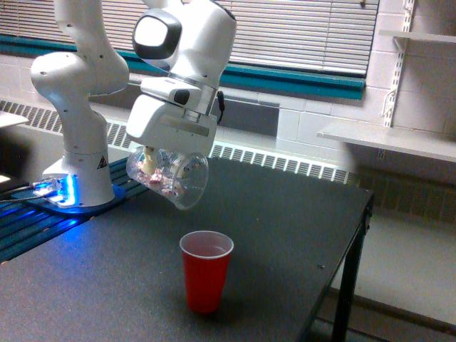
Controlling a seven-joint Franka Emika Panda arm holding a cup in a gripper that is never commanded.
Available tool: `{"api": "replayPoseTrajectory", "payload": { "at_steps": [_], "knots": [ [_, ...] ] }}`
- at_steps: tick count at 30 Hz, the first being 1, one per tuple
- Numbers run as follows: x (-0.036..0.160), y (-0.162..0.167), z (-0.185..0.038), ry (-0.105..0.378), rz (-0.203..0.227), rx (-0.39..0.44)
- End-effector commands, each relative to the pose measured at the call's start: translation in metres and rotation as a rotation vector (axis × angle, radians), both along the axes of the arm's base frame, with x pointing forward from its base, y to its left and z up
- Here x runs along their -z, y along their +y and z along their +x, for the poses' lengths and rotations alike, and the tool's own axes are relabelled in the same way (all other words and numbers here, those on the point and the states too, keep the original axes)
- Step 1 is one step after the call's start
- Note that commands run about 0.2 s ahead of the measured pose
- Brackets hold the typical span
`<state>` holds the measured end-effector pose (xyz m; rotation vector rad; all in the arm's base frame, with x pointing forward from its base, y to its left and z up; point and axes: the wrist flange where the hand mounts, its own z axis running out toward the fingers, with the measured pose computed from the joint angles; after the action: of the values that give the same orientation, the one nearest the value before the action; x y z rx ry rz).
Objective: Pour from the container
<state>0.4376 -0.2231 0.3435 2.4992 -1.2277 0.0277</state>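
The container (pixel 171 176) is a clear rounded plastic cup holding small pinkish-white pieces. It hangs tilted in the air, mouth pointing down toward the exterior view's right. My gripper (pixel 160 160) is shut on it from above, its white hand covering the cup's top. A red plastic cup (pixel 206 271) stands upright on the dark table (pixel 285 242), below the container and a little toward the exterior view's right. No pieces show falling between them.
The arm's white base (pixel 75 171) stands at the exterior view's left on a blue-lit mount. The table's edge (pixel 356 249) runs down the exterior view's right. A radiator and blinds line the back wall; white shelves (pixel 388 139) hang at the far right.
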Motion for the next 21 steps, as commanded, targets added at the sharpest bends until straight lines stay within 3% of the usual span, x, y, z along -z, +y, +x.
{"api": "replayPoseTrajectory", "payload": {
  "at_steps": [1,21],
  "knots": [
    [-0.004,0.005,0.006,0.012,-0.004,-0.018],
    [-0.005,0.016,0.012,0.031,-0.017,-0.009]
  ]
}}
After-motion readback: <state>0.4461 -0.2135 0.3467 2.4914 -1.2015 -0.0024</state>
